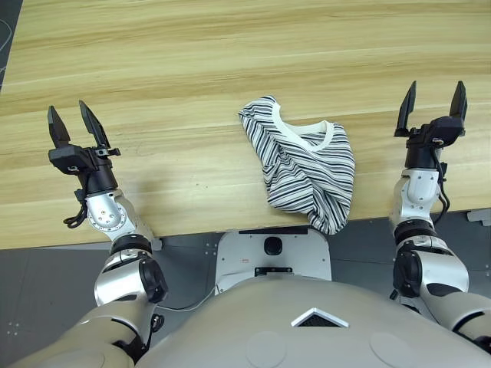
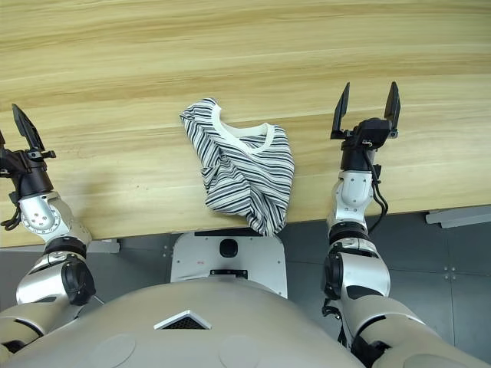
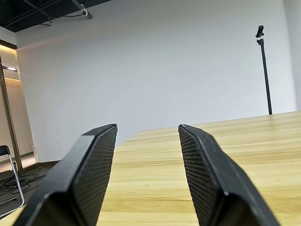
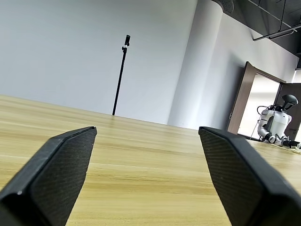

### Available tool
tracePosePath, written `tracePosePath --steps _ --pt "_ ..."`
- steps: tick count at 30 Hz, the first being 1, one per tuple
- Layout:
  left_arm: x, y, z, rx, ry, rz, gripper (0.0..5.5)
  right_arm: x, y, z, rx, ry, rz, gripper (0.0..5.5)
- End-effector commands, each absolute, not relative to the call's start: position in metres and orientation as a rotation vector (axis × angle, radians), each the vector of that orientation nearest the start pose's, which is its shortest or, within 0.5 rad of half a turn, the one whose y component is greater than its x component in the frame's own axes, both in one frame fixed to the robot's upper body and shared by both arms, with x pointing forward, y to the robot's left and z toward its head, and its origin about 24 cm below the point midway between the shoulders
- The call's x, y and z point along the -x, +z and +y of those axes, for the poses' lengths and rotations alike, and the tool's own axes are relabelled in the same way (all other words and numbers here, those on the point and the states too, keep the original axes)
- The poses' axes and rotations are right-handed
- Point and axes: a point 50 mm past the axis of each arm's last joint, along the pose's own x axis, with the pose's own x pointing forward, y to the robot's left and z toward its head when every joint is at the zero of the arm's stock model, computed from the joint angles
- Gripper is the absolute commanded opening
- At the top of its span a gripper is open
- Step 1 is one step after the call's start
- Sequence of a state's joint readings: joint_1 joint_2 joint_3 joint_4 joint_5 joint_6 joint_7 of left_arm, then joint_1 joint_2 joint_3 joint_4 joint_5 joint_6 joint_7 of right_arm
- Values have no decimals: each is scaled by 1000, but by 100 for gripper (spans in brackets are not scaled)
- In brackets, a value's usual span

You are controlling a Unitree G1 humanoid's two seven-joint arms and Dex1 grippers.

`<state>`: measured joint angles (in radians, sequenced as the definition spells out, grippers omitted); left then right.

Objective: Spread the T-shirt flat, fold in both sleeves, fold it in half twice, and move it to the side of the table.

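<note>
A black-and-white striped T-shirt (image 1: 304, 165) with a cream collar lies crumpled in a heap at the near edge of the wooden table (image 1: 192, 69), one corner hanging over the edge. My left gripper (image 1: 73, 121) is open above the table well to the left of the shirt, fingers pointing away from me. My right gripper (image 1: 432, 100) is open to the right of the shirt, also pointing away. Nothing sits between either pair of fingers (image 3: 89, 174), (image 4: 56, 174).
The wooden table stretches far ahead and to both sides of the shirt. A tall black stand (image 4: 121, 75) rises beyond the table's far edge against a white wall. A chair (image 3: 9, 179) stands off the table's left end.
</note>
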<state>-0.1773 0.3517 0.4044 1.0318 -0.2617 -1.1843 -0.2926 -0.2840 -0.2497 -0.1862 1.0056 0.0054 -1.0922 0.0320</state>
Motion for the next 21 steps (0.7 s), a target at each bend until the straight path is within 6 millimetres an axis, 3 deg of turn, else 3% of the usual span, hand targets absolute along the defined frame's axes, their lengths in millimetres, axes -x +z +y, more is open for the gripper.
tracePosePath --steps 1,17,21 --pt "-211 22 310 -262 277 -424 244 -262 18 -237 230 -108 -383 401" --pt "-217 21 310 -229 265 -394 244 -267 12 -239 233 -100 -305 401" --pt "-232 44 307 -256 176 -464 244 -280 21 -237 250 -14 -276 401"
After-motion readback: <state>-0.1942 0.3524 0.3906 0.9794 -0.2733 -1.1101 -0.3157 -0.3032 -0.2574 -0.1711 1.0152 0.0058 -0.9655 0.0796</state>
